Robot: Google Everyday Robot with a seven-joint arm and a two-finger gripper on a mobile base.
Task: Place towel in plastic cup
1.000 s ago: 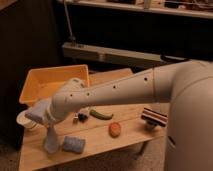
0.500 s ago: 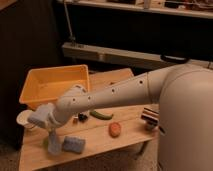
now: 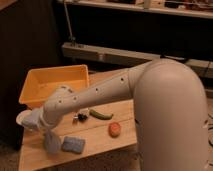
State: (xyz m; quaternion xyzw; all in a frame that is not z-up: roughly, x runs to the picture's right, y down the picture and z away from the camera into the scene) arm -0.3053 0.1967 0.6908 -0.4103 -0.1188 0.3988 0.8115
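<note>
My gripper (image 3: 37, 121) is at the left end of the wooden table (image 3: 100, 142), shut on a pale towel (image 3: 51, 142) that hangs down from it to just above the tabletop. A whitish plastic cup (image 3: 22, 118) stands at the table's left edge, right beside the gripper and partly hidden by it. The towel hangs to the right of the cup and nearer the front, outside it.
A yellow bin (image 3: 52, 84) stands at the back left. A blue sponge (image 3: 73, 145) lies next to the towel. A green pepper (image 3: 101, 115), a small dark object (image 3: 80, 118) and an orange item (image 3: 114, 129) lie mid-table. My arm (image 3: 165, 105) fills the right side.
The gripper and hanging towel have barely shifted, slightly down by the cup. The arm's bulk has swung closer and now covers the table's right end.
</note>
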